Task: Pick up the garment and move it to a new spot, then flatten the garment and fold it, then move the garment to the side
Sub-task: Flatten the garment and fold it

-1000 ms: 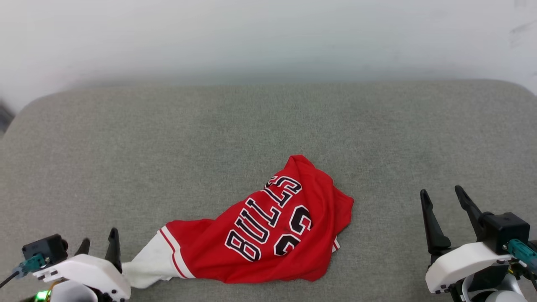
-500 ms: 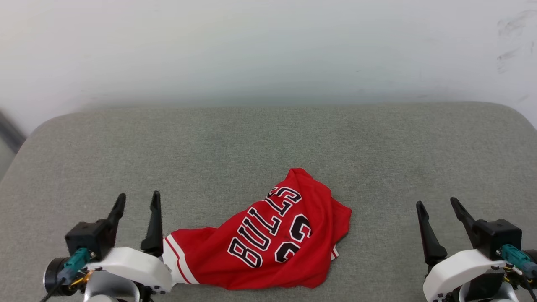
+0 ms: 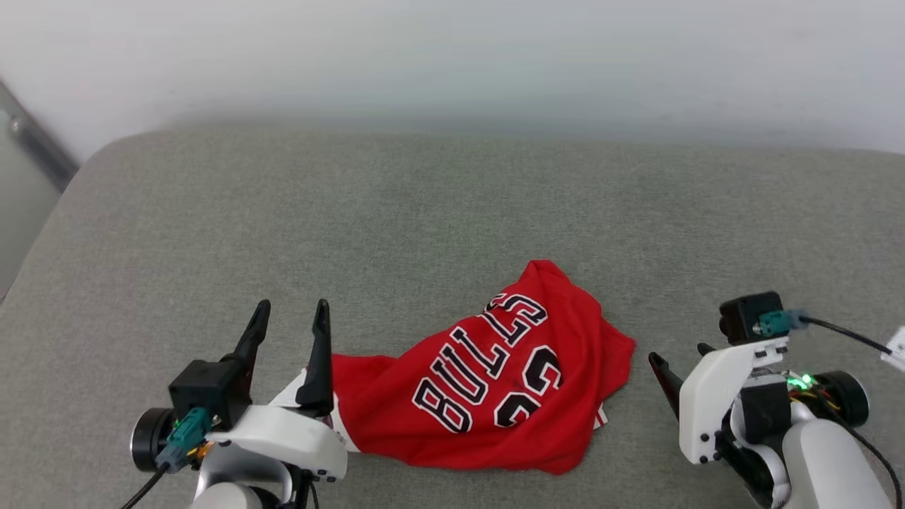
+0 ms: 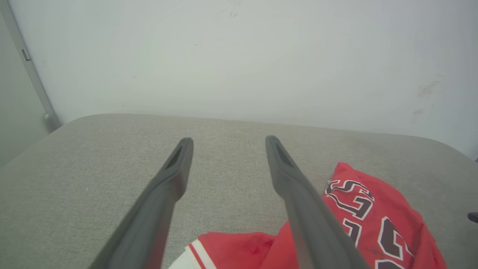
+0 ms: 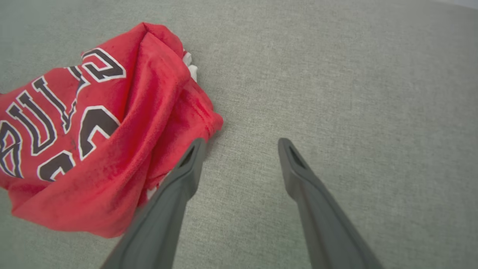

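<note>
Red jersey [image 3: 495, 382] lies crumpled on grey cushion [image 3: 452, 212], between grippers. Left gripper [image 3: 293, 305] spread wide, empty, above sleeve end. Right gripper [image 5: 242, 142] spread wide, empty, just beside opposite edge. Flattening, folding, moving aside all left.

Grey-green upholstered cushion [image 3: 452, 198] with rounded far corners, set against a plain white wall [image 3: 452, 56]; metal rail [image 3: 39, 145] at far left.

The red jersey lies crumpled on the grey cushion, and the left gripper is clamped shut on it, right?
No. The left gripper is open, clamping nothing, as the left wrist view shows. The red jersey does lie crumpled on the grey cushion.
</note>
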